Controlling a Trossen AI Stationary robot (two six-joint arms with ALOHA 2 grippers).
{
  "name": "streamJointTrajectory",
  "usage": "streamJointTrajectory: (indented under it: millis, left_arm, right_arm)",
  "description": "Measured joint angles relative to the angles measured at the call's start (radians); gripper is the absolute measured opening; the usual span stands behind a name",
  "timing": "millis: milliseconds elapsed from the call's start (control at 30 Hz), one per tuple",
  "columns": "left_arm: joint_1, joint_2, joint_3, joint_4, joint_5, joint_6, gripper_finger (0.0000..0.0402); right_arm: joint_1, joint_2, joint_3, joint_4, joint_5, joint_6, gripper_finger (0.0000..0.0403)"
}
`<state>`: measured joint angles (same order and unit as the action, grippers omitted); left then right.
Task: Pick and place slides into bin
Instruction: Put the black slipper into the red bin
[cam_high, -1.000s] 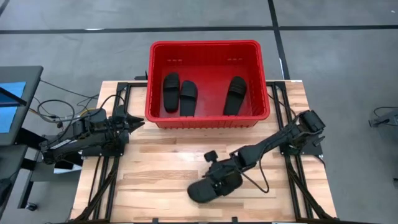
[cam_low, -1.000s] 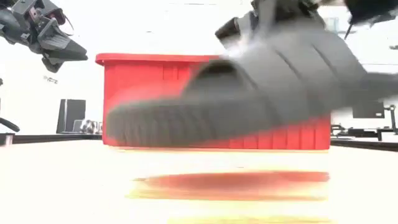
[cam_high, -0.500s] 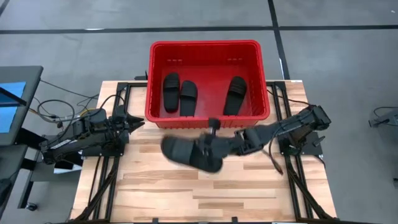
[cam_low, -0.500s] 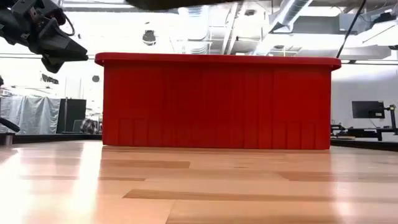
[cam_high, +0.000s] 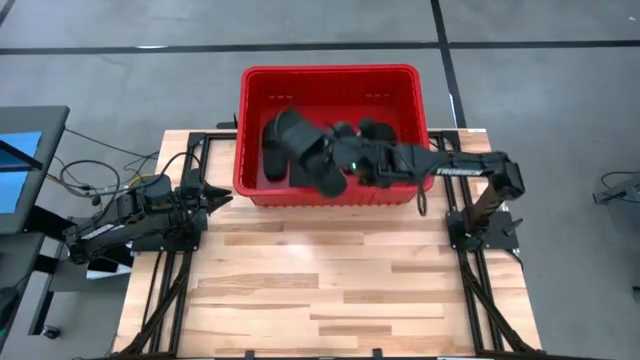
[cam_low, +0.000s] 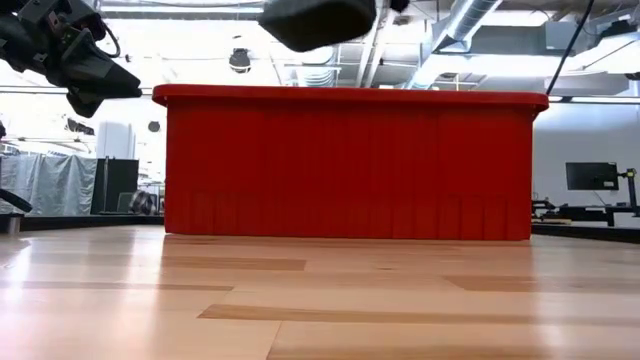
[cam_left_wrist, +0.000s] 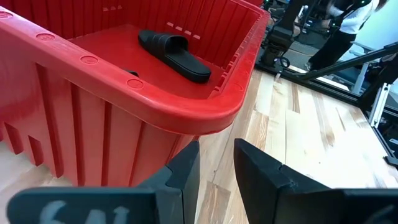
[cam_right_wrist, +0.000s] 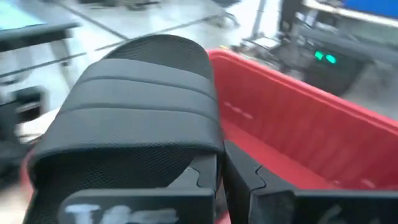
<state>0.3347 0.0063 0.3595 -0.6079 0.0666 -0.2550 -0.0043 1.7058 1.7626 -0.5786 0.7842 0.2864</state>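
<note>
My right gripper (cam_high: 340, 160) is shut on a black slide (cam_high: 300, 148), held in the air over the red bin (cam_high: 330, 197) at the table's far side. The slide also shows above the bin's rim in the low view (cam_low: 318, 20). Three more black slides lie flat on the bin's floor: one at the left (cam_high: 268, 150), one beside it (cam_high: 300, 180) and one at the right (cam_high: 376, 128), all partly hidden by the arm and the held slide. My left gripper (cam_high: 218, 197) waits by the bin's near left corner, slightly open and empty. My right gripper pinches the slide between its two fingers at the side of the wide strap (cam_right_wrist: 199, 155). The fingers reach in level from the table's right side. The strap hides the exact place of contact. The slide is lifted clear, tilted, above the bin's inside.
The bin's near wall (cam_low: 350, 160) stands tall on the wooden table top (cam_high: 320, 290). The bin's corner rim (cam_left_wrist: 155, 106) lies just ahead of my left gripper (cam_left_wrist: 216, 162). Black frame rails (cam_high: 470, 280) run along the table's left and right sides.
My right gripper has carried the slide from low over the table's near middle, up and toward the far edge, over the bin's near rim. The slide has swung about, its toe now pointing toward the far left, and hangs above the bin's inside.
</note>
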Motion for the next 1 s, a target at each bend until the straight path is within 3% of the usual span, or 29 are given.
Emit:
streamJointTrajectory:
  millis: [300,533,1000]
  left_arm:
    - [0.000,0.000,0.000,0.000,0.000,0.000,0.0089]
    - [0.000,0.000,0.000,0.000,0.000,0.000,0.0089]
    - [0.000,0.000,0.000,-0.001,-0.002,-0.003,0.0089]
  right_arm:
    - [-0.204,0.046,0.005,-0.082,-0.003,0.114,0.0000]
    - [-0.326,0.113,-0.002,-0.259,-0.065,0.163,0.0000]
    - [-0.466,0.183,0.000,-0.368,-0.111,0.285,0.0000]
